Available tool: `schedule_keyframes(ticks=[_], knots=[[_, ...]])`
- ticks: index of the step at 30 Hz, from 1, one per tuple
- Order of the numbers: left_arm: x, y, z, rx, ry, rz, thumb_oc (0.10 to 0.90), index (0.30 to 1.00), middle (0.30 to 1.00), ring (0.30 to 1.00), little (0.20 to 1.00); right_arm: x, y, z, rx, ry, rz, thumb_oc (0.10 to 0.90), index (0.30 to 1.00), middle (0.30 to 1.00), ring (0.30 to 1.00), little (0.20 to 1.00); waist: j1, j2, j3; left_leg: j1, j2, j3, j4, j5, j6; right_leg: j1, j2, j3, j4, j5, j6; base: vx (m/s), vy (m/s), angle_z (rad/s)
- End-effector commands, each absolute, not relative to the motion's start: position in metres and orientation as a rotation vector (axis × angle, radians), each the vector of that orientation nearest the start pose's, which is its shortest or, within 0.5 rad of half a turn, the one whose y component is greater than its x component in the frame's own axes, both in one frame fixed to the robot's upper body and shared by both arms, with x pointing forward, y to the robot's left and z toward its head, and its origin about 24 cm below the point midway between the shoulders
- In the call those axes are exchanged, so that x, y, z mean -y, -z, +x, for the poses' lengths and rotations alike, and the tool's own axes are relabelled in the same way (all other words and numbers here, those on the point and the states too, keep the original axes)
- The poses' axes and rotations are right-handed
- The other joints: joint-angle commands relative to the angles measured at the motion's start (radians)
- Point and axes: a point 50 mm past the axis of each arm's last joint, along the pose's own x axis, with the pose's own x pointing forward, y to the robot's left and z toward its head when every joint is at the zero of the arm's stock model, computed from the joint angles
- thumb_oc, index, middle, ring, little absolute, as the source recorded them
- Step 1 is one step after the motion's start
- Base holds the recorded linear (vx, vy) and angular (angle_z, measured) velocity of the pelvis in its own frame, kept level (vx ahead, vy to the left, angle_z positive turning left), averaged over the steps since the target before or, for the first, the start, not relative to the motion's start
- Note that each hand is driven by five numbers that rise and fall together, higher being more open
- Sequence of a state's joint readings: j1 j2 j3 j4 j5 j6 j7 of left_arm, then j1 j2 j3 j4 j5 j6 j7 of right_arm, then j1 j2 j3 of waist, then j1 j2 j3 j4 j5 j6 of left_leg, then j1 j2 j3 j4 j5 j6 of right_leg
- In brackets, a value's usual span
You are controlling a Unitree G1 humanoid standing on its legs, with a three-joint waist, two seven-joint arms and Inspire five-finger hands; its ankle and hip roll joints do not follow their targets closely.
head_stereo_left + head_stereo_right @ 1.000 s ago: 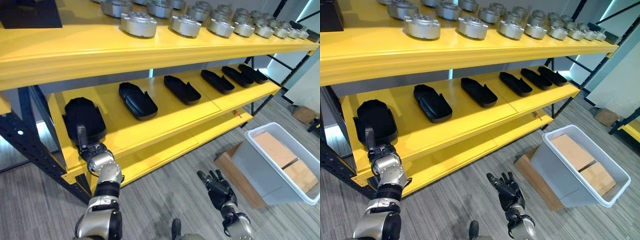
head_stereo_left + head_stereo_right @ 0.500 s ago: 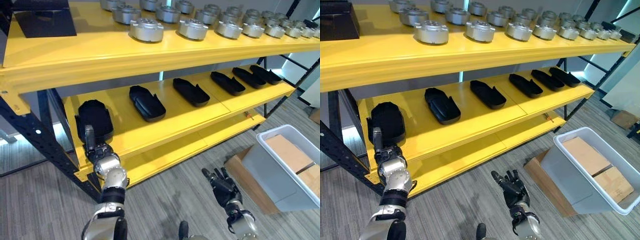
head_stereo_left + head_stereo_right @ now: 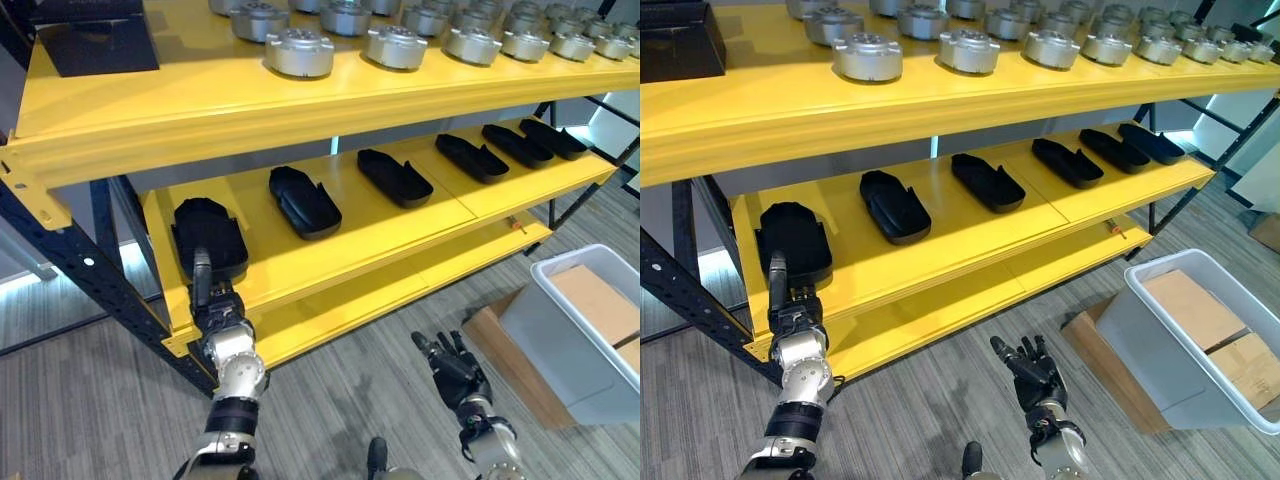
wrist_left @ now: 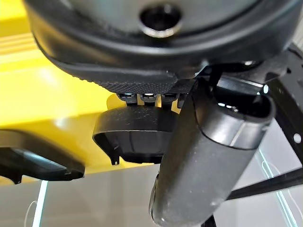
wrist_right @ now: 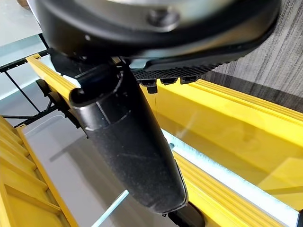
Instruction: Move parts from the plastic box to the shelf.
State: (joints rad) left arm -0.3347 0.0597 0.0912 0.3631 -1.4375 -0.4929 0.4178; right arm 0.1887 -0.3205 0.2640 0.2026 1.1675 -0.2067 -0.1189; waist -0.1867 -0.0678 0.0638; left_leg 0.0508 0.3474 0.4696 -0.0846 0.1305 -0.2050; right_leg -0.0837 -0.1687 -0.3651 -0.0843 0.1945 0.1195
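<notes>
Evidently no legible writing; left robot hand point(image 3: 215, 305) touches black part point(image 3: 209, 236), right robot hand point(image 3: 452, 365) open, empty.

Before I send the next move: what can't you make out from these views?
- Left hand against the leftmost black part: contact unclear in the eye views; fingers foreshortened in the left wrist view.
- Plastic box: cut off by the left eye view's right edge; cardboard hides any parts inside.
- Right hand: holds nothing, fingers spread.
</notes>
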Motion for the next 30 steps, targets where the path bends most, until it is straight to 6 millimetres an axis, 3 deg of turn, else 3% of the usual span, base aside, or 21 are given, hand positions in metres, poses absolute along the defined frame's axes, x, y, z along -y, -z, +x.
schedule_keyframes(ticks=[1,11,17,30], knots=[[-0.208,-0.126,0.327,0.41,-0.362,-1.302,0.9,1.0,1.0,1.0,1.0,0.198,-0.02,0.231,-0.021,0.165,0.816,0.9,1.0,1.0,1.0,1.0,0.018,-0.048,0.025,0.139,-0.037,-0.011,-0.003,-0.102,0.032,0.051,-0.04,-0.048,0.112,-0.084,0.055,-0.02,0.011,0.06],[-0.199,-0.12,0.317,0.387,-0.284,-1.275,0.9,1.0,1.0,1.0,1.0,0.202,-0.022,0.229,-0.006,0.169,0.799,0.9,1.0,1.0,1.0,1.0,0.029,-0.036,0.034,0.133,-0.041,-0.022,-0.003,-0.098,0.037,0.057,-0.048,-0.057,0.117,-0.086,0.053,-0.01,0.005,0.02],[-0.198,-0.105,0.307,0.349,-0.286,-1.292,0.9,1.0,1.0,1.0,1.0,0.204,-0.022,0.226,-0.006,0.176,0.796,0.9,1.0,1.0,1.0,1.0,0.037,-0.03,0.043,0.127,-0.042,-0.03,-0.003,-0.094,0.038,0.063,-0.053,-0.068,0.115,-0.084,0.051,-0.01,0.003,0.03],[-0.228,-0.078,0.285,0.356,-0.463,-1.35,0.9,1.0,1.0,1.0,1.0,0.208,-0.018,0.219,-0.016,0.204,0.801,0.9,1.0,1.0,1.0,1.0,0.063,-0.029,0.063,0.109,-0.041,-0.054,-0.003,-0.085,0.036,0.079,-0.055,-0.091,0.109,-0.086,0.047,-0.03,0.0,0.09]])
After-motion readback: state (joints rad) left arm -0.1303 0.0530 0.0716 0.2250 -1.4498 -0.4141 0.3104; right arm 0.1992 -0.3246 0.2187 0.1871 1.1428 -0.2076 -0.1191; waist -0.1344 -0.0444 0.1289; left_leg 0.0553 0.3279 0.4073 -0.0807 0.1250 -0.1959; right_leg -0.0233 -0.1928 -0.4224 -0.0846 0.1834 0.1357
